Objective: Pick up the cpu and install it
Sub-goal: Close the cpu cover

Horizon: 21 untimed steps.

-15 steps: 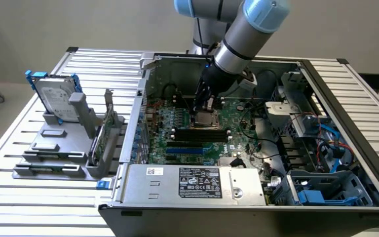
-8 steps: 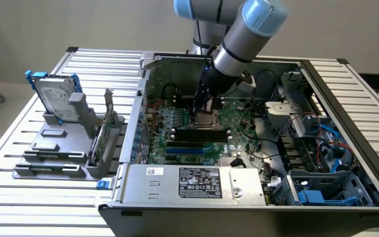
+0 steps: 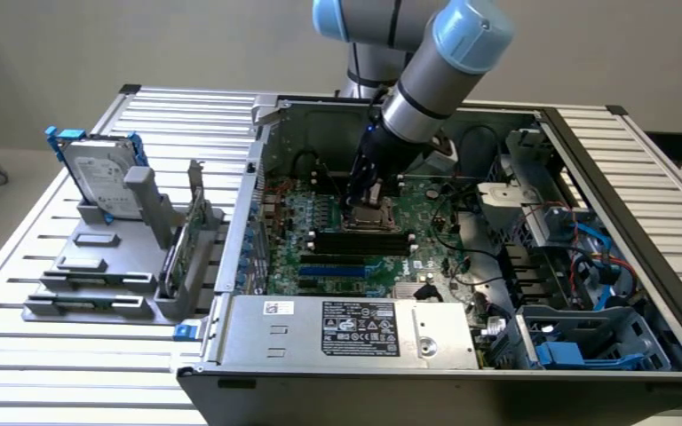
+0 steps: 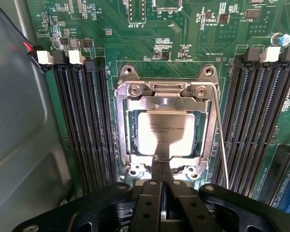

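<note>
Slatted metal table (image 3: 33, 355) is what everything is parked on, with grey wall behind it. An open computer case (image 3: 237, 240) is laid on its side there. A grey rack (image 3: 92, 266) is set off to the exterior view's left, with a hard drive (image 3: 99, 173) in blue brackets stood upright in it. The arm is reached down into the case, and the gripper (image 3: 368, 197) is positioned right over the motherboard (image 3: 436, 222), near the socket.

Up close in the wrist view, the cpu (image 4: 165, 134) is seen lying flat inside the metal socket frame (image 4: 130, 104), dull silver top up, faint print on it. The gripper (image 4: 159, 163) is pinched closed, fingers (image 4: 155, 170) pressed together with only a thin seam between them. Nothing is gripped; the tips are sat right at the cpu's near edge. A thin lever rod (image 4: 221, 140) is run along one side of the frame, and black memory slots (image 4: 82, 125) are lined up on both sides of the socket.
</note>
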Motion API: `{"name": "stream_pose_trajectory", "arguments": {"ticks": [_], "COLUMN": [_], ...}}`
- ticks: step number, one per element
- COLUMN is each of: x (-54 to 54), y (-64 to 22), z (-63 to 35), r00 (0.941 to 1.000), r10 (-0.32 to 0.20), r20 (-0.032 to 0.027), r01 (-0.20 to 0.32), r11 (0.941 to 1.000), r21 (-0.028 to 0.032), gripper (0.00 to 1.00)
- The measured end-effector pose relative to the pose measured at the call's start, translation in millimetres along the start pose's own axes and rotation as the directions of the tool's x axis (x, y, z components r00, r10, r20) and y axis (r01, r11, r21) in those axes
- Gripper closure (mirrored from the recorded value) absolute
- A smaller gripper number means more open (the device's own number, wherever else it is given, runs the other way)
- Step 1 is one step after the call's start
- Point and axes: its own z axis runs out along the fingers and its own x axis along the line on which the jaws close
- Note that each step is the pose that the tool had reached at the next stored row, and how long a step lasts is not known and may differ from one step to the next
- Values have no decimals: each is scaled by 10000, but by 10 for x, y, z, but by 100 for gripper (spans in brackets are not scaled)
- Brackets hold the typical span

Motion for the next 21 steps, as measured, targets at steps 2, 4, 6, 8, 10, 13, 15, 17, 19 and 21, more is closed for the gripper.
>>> {"name": "stream_pose_trajectory", "arguments": {"ticks": [2,4,6,8,10,13,15,17,19,21], "x": [2,6,7,9,12,12,11,7,-2,-10], "y": [2,2,1,-4,-13,-33,-50,-72,-108,-151], "z": [8,13,10,0,-18,-47,-52,-48,-38,-24], "r00": [10000,10000,10000,10000,10000,10000,10000,10000,10000,10000], "r10": [12,17,24,27,33,43,47,50,56,61], "r20": [-12,-31,-37,-49,-53,-47,-47,-50,-49,-61], "r01": [-12,-17,-24,-27,-33,-43,-47,-50,-56,-61], "r11": [10000,10000,10000,10000,10000,10000,10000,10000,10000,10000], "r21": [-5,-9,-11,-16,-17,-12,-12,-12,-9,-9], "gripper": [89,89,89,89,89,89,89,89,89,89]}}
